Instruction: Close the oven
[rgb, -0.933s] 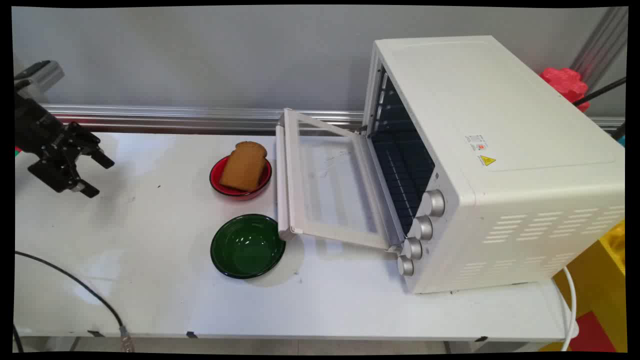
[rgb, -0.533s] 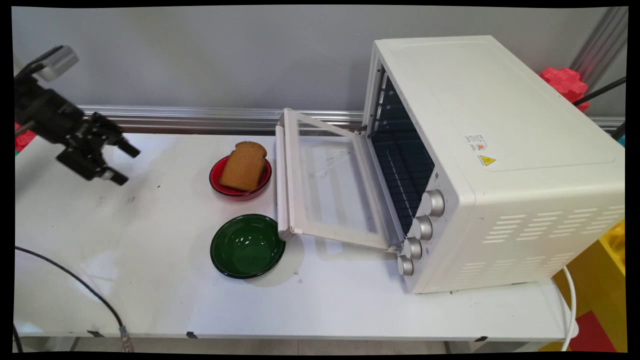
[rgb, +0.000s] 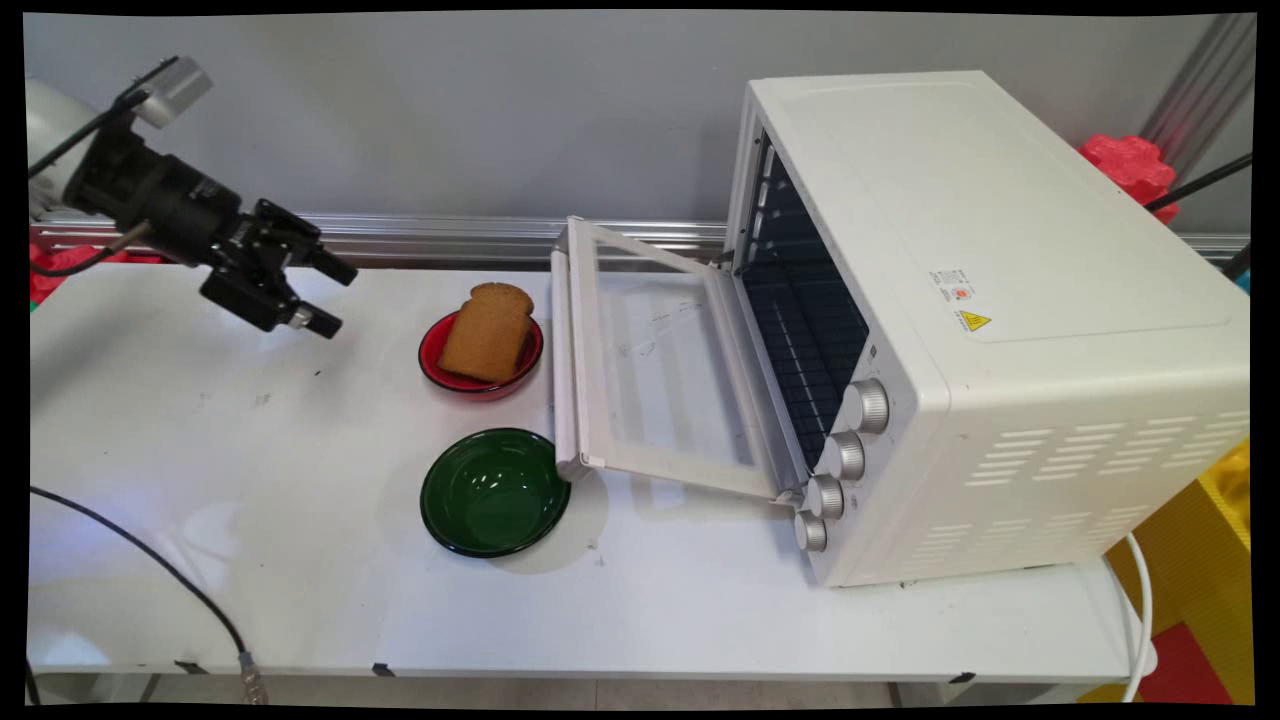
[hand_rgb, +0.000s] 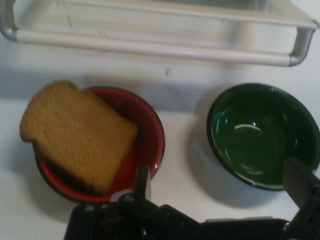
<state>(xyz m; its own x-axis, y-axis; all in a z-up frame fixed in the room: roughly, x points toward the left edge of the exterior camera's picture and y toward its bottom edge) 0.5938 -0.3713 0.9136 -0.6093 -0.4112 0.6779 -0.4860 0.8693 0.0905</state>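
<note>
While the gripper (rgb: 330, 295) is held above the table (rgb: 300, 600) with jaws apart and empty, the bread slice (rgb: 487, 330) is seen propped in the red bowl (rgb: 438, 372), beside the green bowl (rgb: 494, 490), before the oven door (rgb: 650, 370), which is let down.

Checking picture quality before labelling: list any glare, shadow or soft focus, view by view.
Main view: sharp; a soft shadow lies on the table right of the green bowl, under the oven door. Hand view: a curved highlight glints in the green bowl; the toast looks soft; the gripper, open, is dark and blurred.
</note>
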